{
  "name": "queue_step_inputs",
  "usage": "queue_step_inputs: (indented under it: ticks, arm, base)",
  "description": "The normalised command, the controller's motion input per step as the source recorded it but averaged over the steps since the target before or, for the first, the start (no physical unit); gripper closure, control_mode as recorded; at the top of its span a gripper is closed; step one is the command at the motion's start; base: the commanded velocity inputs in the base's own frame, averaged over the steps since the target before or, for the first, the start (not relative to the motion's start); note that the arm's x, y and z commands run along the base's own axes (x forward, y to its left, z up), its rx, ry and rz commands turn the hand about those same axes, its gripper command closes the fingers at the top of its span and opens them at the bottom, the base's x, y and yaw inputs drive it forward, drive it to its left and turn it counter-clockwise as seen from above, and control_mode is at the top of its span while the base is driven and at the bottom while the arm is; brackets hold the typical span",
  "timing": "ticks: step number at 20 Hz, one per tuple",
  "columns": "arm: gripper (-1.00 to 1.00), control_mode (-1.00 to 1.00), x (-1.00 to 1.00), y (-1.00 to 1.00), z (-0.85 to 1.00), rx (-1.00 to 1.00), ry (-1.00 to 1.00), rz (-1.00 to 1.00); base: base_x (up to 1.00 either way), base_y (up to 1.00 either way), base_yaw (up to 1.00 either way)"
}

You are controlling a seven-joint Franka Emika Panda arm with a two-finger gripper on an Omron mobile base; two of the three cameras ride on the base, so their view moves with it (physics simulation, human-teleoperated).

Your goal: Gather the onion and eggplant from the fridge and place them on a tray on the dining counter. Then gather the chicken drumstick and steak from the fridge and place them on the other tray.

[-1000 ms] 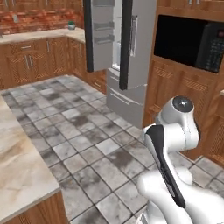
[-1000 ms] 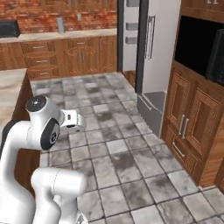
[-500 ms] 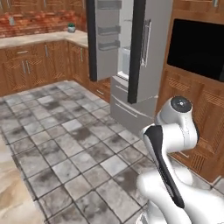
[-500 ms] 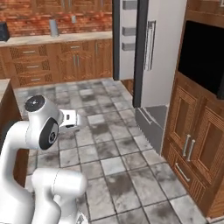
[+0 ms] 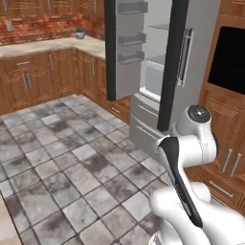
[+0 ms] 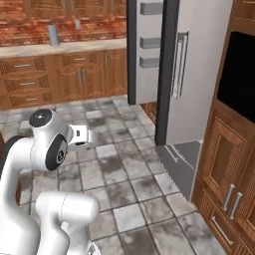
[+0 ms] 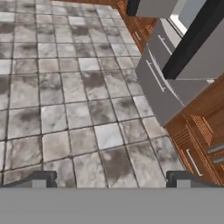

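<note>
The fridge [image 5: 191, 57] stands ahead with its left door [image 5: 125, 48] swung open, showing door shelves and a pale interior; its right door is ajar. It also appears in the right base view as the fridge [image 6: 199, 74] and, in the hand view, as grey lower drawers [image 7: 159, 83]. My gripper [image 7: 112, 181] points down at the tiled floor in front of the fridge, open, with nothing between the fingertips [image 7: 41, 179]. A sliver of the dining counter [image 5: 4, 227] shows at the bottom left. The onion, eggplant, chicken drumstick, steak and trays are out of view.
Wooden cabinets with a black oven panel [image 5: 229, 62] flank the fridge on the right. A wall counter [image 5: 43, 48] with wooden fronts runs along the brick back wall. Grey tiled floor [image 5: 72, 162] lies between me and the fridge.
The whole picture has shifted: the base has driven toward the fridge, which now looks larger and nearer. The dining counter has slid almost out of the left base view. The gripper stays open.
</note>
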Motion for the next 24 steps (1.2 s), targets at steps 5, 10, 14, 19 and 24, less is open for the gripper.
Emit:
queue_step_inputs:
  ticks: [5,10,14,19,24]
  arm:
    - [-1.0,1.0,0.0,0.0,0.0,0.0,0.0,0.0]
    - [-1.0,1.0,0.0,0.0,0.0,0.0,0.0,0.0]
    - [-1.0,1.0,0.0,0.0,0.0,0.0,0.0,0.0]
    - [-1.0,1.0,0.0,0.0,0.0,0.0,0.0,0.0]
    - [-1.0,1.0,0.0,0.0,0.0,0.0,0.0,0.0]
  base:
    - [0.8,0.23,-0.3]
    - [0.78,0.39,-0.36]
    - [0.8,0.43,-0.35]
    - [0.8,0.36,-0.37]
    - [0.66,0.17,-0.39]
